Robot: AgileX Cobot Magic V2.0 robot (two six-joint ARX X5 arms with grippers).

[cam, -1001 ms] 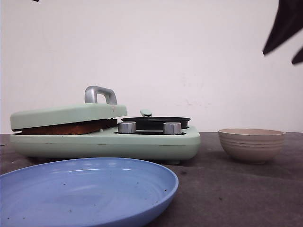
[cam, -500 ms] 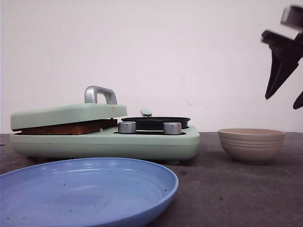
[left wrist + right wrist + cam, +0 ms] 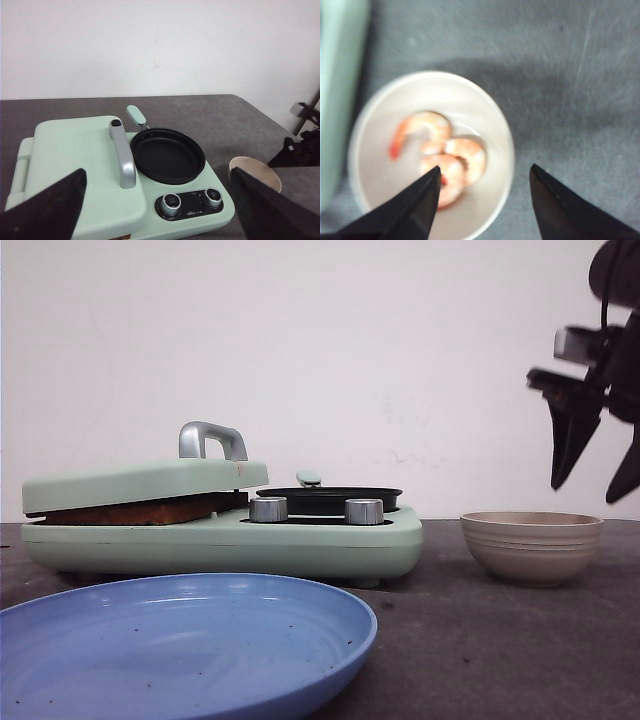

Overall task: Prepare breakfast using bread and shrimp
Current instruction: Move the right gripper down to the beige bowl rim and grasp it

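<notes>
The bread (image 3: pixel 140 510) shows only as a brown edge under the lowered lid (image 3: pixel 150 482) of the mint-green breakfast maker (image 3: pixel 300 545). Three curled orange-pink shrimp (image 3: pixel 447 152) lie in a beige bowl (image 3: pixel 502 125), which stands to the right of the maker in the front view (image 3: pixel 530 545). My right gripper (image 3: pixel 583 495) hangs open and empty above the bowl, its jaws wide apart in the right wrist view (image 3: pixel 485 166). My left gripper (image 3: pixel 157 170) is open and empty, high above the maker, and is out of the front view.
An empty black pan (image 3: pixel 167 155) sits in the maker's right half, behind two silver knobs (image 3: pixel 172 201). The lid has a grey handle (image 3: pixel 123 155). A large blue plate (image 3: pixel 180 640) lies in front of the maker. A white wall stands behind the dark table.
My right gripper has come down and to the left from the upper right corner, and now hangs over the bowl. The maker, plate and bowl have not moved.
</notes>
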